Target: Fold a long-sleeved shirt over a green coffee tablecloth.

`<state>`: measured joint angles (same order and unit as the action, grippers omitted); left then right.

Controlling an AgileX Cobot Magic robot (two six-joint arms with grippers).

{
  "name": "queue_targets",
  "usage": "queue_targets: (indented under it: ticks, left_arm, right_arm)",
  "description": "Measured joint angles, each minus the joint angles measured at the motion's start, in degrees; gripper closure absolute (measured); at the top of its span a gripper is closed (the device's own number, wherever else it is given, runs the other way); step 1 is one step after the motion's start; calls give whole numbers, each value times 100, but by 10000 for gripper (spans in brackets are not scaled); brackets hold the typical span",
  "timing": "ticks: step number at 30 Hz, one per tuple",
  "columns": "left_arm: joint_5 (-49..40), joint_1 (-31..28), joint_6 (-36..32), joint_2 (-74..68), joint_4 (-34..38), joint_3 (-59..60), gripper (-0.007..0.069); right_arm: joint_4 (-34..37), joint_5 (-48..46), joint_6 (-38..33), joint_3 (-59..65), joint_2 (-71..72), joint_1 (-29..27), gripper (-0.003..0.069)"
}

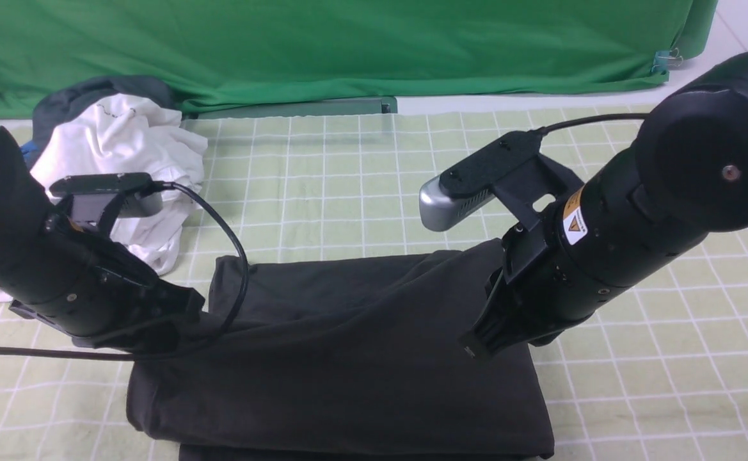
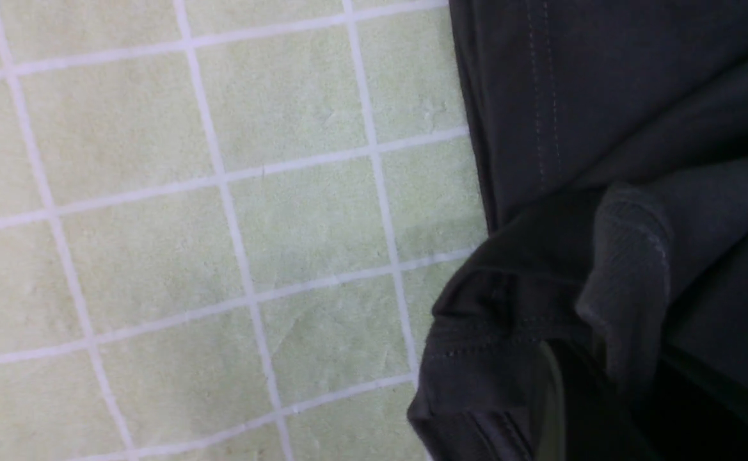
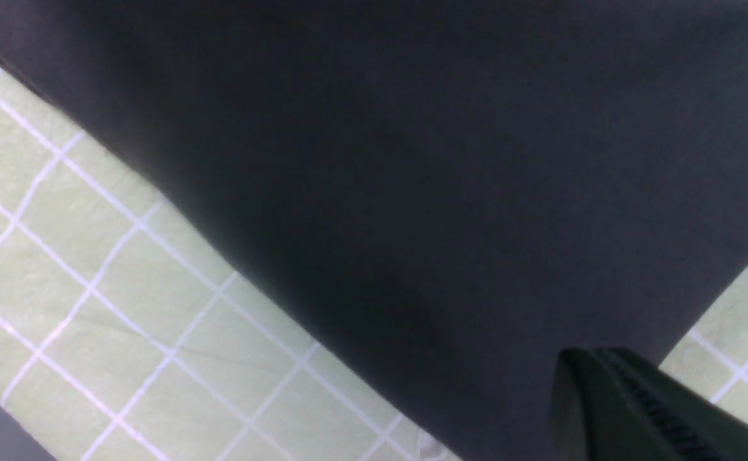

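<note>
The black long-sleeved shirt (image 1: 348, 358) lies partly folded on the pale green grid tablecloth (image 1: 348, 179), its near part doubled over at the front edge. My left gripper (image 1: 185, 314) is opening over the shirt's left side, where bunched hem and ribbed fabric (image 2: 629, 256) lie beside its fingers (image 2: 556, 410). Over on the shirt's other side my right gripper (image 1: 479, 342) is shut above the cloth; one ribbed finger (image 3: 642, 410) shows against smooth black fabric (image 3: 412, 160). The fabric lies loose between the two grippers. Chest print and neck label are hidden.
A heap of white garments (image 1: 137, 160) with grey (image 1: 105, 89) and blue pieces sits at the back left, close behind my left arm. Plain deep-green fabric (image 1: 348, 45) hangs along the back. The left arm's cable (image 1: 236, 256) loops over the shirt.
</note>
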<state>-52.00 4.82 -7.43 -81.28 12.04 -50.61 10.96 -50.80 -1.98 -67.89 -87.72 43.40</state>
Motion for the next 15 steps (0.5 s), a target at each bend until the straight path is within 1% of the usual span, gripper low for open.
queue_targets:
  ticks: [5,9,12,15]
  left_arm:
    - [-234,0,88,0,-334,-170,296]
    - [-648,0,351,0,-680,-611,207]
    - [-804,0,467,5,-823,-927,191]
    - [-1059,0,531,12,-905,-1175,203]
  right_arm:
    - [-10,-40,0,-12,-13,0,662]
    - [-87,-132,0,-83,-13,0,655]
    - [-240,-185,7,-108,-13,0,652]
    - [-497,-306,123,-114,-13,0,652]
